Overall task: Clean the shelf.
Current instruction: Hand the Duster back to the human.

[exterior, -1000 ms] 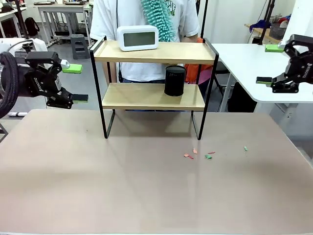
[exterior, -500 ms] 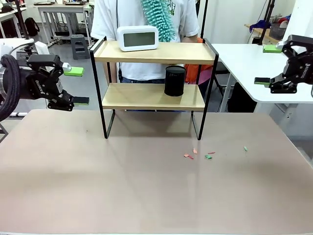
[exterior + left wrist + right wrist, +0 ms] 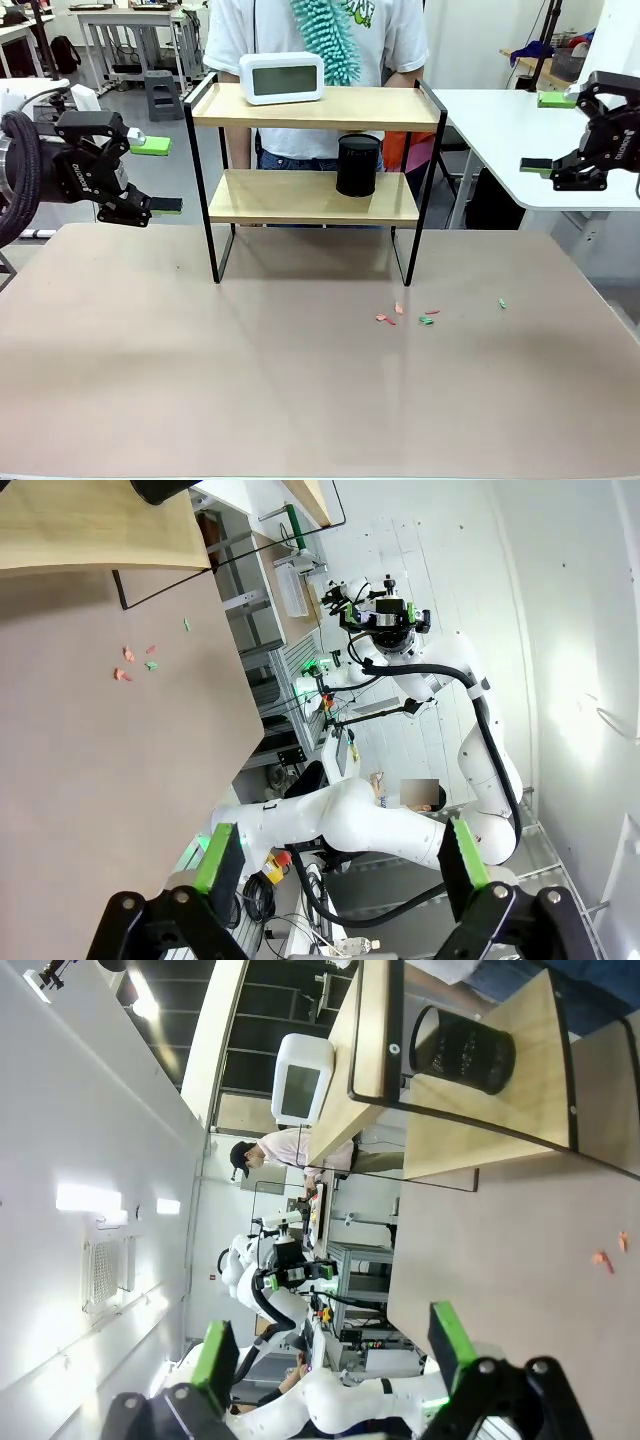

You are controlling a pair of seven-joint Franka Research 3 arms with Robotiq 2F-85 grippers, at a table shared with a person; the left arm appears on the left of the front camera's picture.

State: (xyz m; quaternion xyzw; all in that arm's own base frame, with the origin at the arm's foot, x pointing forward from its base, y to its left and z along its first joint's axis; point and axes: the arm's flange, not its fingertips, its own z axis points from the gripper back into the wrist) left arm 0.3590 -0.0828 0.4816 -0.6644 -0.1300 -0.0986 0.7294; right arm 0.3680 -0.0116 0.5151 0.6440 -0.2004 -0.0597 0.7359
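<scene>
1. The brown bench (image 3: 300, 380) spans the near and middle scene, and its near half is bare.
2. The shelf (image 3: 315, 196) stands on the far middle of the bench on 4 thin black legs and carries 2 light wooden boards, 1 above the other. The left wrist view catches a corner of it (image 3: 95, 525), and the right wrist view shows both boards sideways (image 3: 480, 1090).
3. A person (image 3: 315, 40) in a white shirt stands just behind the shelf at the far side, with a teal fluffy duster (image 3: 325, 35) hanging in front of the chest.
4. The left end effector (image 3: 160, 175) hovers at the left edge, above the far left corner of the bench and well apart from the shelf. Its green-padded fingers are spread wide and hold nothing, as its own wrist view confirms (image 3: 340, 865).
5. The right end effector (image 3: 548, 130) hovers at the right edge in front of a white side table (image 3: 500, 130), also spread wide and empty (image 3: 330, 1345).
6. A white digital clock (image 3: 282, 77) rests on the left part of the top board.
7. A black cylindrical cup (image 3: 358, 165) stands on the right part of the lower board.
8. Small red and green scraps (image 3: 405, 315) lie on the bench, near and right of the shelf's right legs, with 1 green bit (image 3: 502, 303) farther right.
</scene>
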